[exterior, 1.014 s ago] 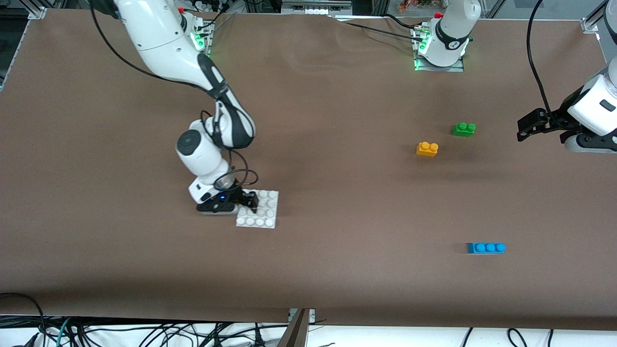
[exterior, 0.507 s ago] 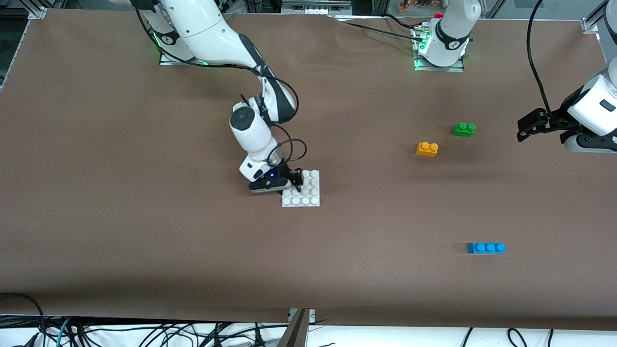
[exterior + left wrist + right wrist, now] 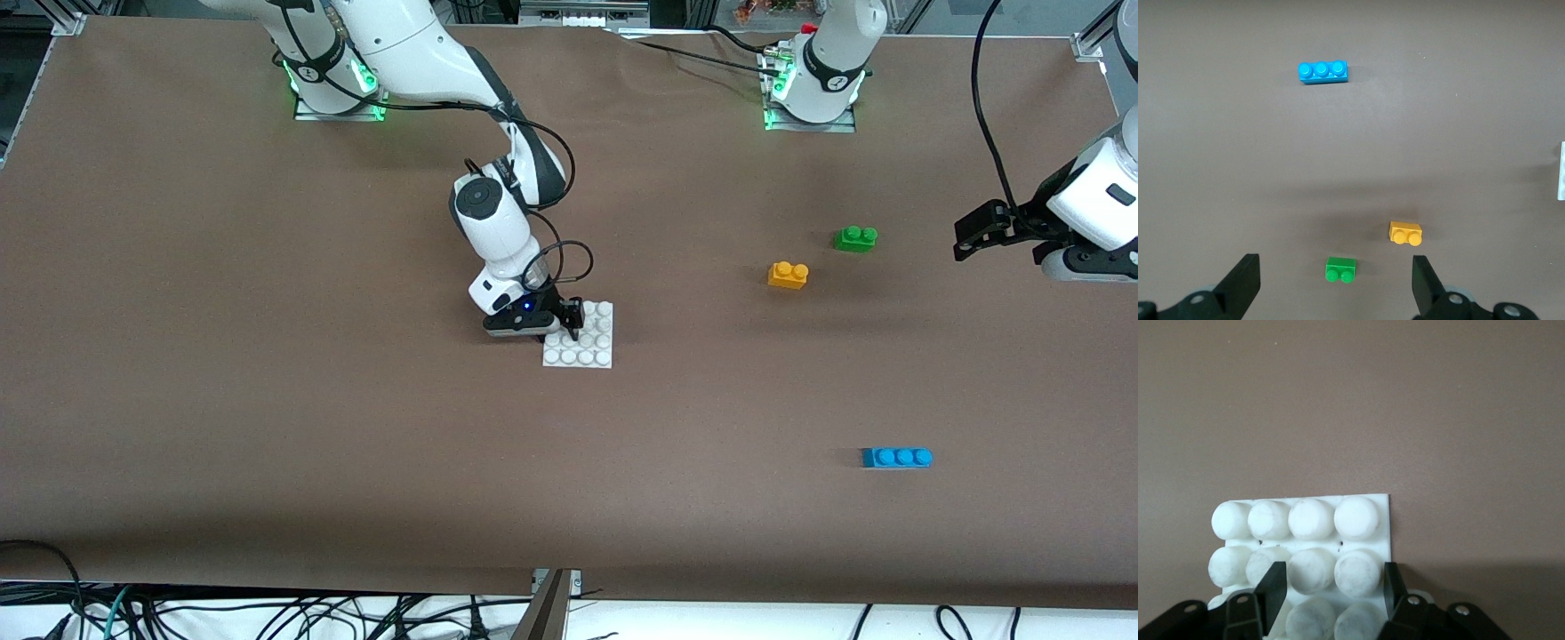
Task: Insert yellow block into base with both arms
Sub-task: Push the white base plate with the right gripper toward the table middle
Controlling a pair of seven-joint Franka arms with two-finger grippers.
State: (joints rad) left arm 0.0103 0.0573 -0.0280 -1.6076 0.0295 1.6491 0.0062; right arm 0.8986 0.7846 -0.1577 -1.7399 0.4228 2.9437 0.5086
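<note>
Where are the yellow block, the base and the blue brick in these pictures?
yellow block (image 3: 788, 275): front view, middle of its body below the studs.
base (image 3: 591, 345): front view, studded top near the middle.
blue brick (image 3: 897, 457): front view, its middle stud.

Two jointed arms with glossy white shells and dark grey joint bands. Black cables loop along each arm. Green lights glow at both bases; a small blue light shows at the right wrist. The right gripper and left gripper are black, with two fingers.
</note>
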